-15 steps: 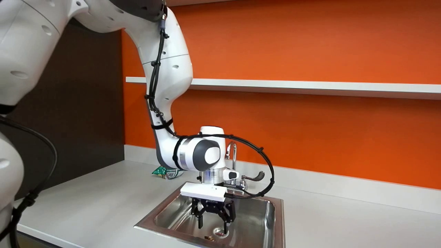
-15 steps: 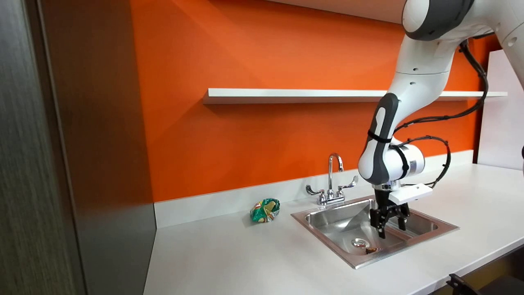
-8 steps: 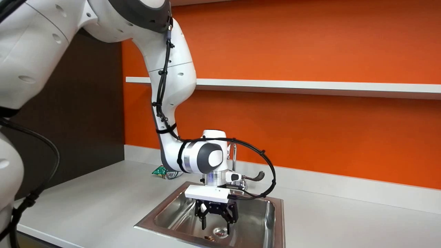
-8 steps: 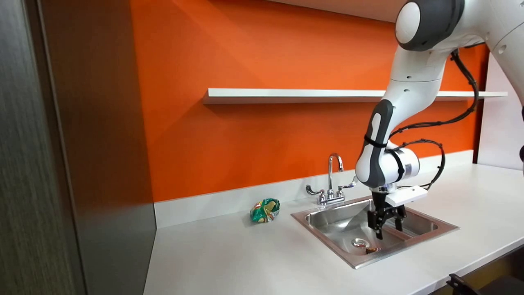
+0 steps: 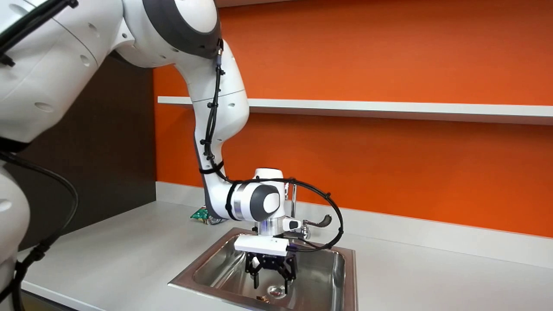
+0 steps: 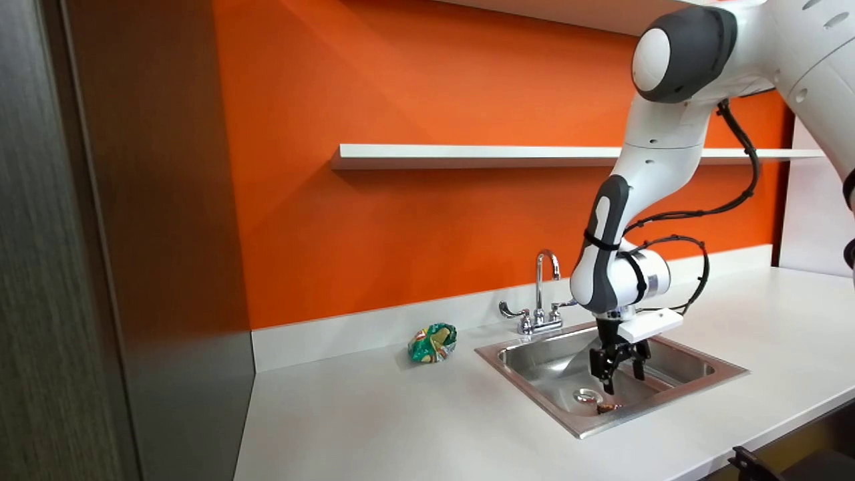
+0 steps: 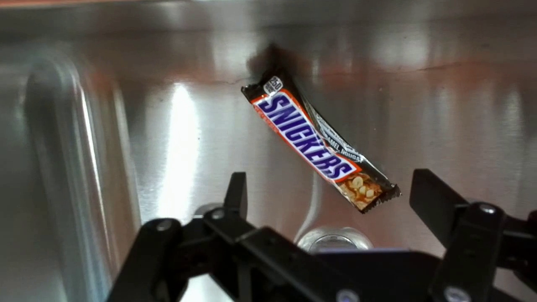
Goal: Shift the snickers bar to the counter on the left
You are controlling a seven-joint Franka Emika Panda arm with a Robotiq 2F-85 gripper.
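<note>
The Snickers bar (image 7: 310, 140) has a brown wrapper and lies diagonally on the floor of the steel sink (image 6: 528, 394), near the drain. It shows small in both exterior views (image 5: 262, 298) (image 6: 606, 407), partly hidden by the sink's front rim in one of them. My gripper (image 7: 330, 182) is open and empty, fingers pointing down. In both exterior views (image 5: 271, 287) (image 6: 624, 382) it hangs inside the sink opening, above the bar and apart from it. In the wrist view the bar's lower end appears between the fingertips. The white counter (image 6: 374, 414) extends left of the sink.
A green crumpled bag (image 6: 433, 343) lies on the counter near the back wall. The faucet (image 6: 540, 294) with its handles stands behind the sink, close to the arm. A white shelf (image 6: 481, 155) runs along the orange wall. A dark panel (image 5: 95, 129) bounds the left side.
My open gripper has moved a little lower, leftward in an exterior view, and closer above the bar. The bar and the bag have not moved.
</note>
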